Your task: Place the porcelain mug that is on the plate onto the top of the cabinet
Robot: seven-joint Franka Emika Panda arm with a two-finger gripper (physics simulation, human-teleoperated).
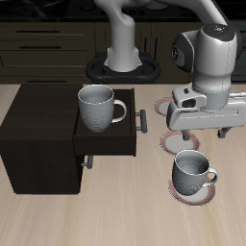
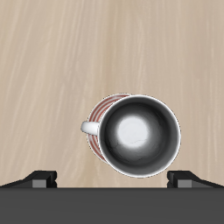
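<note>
With its jaws spread wide and empty, the gripper [image 1: 196, 135] hovers at 12 o'clock of the porcelain mug [image 1: 192, 173] on the plate [image 1: 179, 190], so a careless descent risks striking the rim and toppling it.

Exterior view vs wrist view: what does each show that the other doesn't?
Only the exterior view shows the cabinet with a second mug standing in its open drawer, another plate partly hidden under the gripper, the robot's arm, and the kitchen units behind.
Only the wrist view looks straight down into the porcelain mug and shows its dark inside with a pale floor.
Both show that mug standing on its plate on the wooden table, with the gripper above it, not touching.
</note>
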